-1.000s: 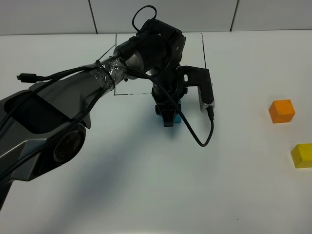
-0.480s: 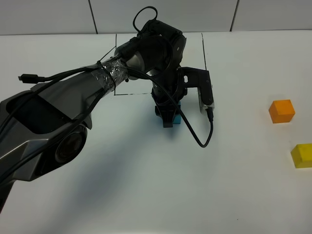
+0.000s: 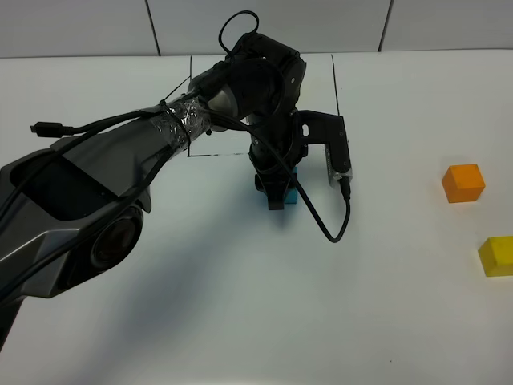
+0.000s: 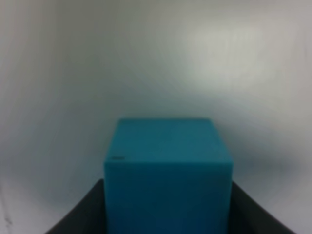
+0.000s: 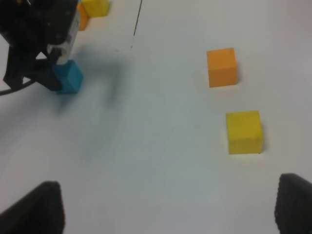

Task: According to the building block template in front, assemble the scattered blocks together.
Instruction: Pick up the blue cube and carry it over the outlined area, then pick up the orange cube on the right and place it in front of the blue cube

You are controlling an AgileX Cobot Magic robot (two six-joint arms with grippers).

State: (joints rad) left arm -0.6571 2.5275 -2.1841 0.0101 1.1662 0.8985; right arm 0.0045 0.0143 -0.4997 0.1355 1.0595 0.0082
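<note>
My left gripper stands low on the table, shut on the blue cube. In the left wrist view the blue cube fills the gap, with a dark finger against each side. The orange cube and the yellow cube lie loose at the far right. My right gripper hovers open above the table near the orange cube and the yellow cube. The template is mostly hidden behind the left arm; its yellow cube and orange cube peek out in the right wrist view.
Thin black frame lines are drawn on the white table behind the left arm. A black cable loops from the left wrist down over the table beside the blue cube. A tiled wall rises at the back.
</note>
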